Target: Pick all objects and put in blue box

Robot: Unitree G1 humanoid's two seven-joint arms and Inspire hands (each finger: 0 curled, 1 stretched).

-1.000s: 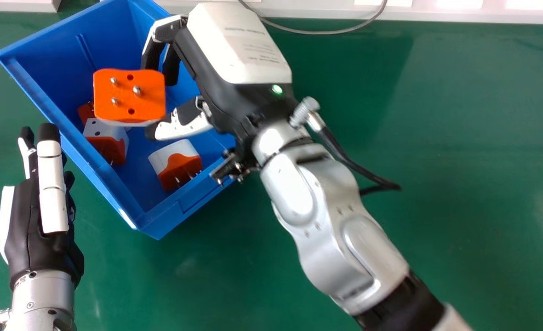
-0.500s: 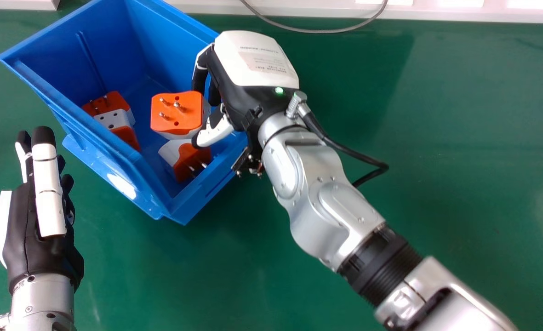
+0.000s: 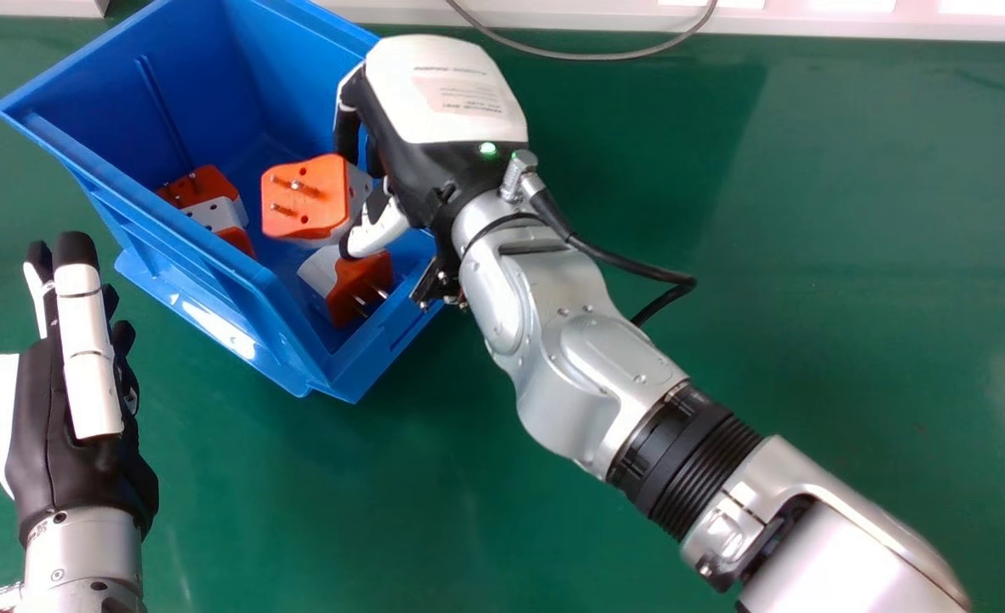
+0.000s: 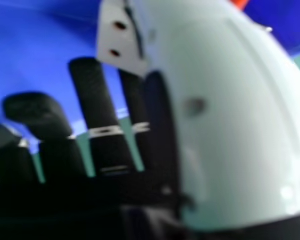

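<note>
While an orange and white adapter (image 3: 305,200) is pinched by the right hand (image 3: 408,153) over the blue box (image 3: 153,243), its 3 pins are pointed leftward and upward, away from the palm; its long axis cannot be told. Beneath the thumb, another adapter (image 3: 353,298) is contained. Outside, the left hand (image 3: 64,426) is seen, fingers extended.

Right hand (image 3: 442,102), fingers bent, left hand (image 3: 72,417), fingers straight
</note>
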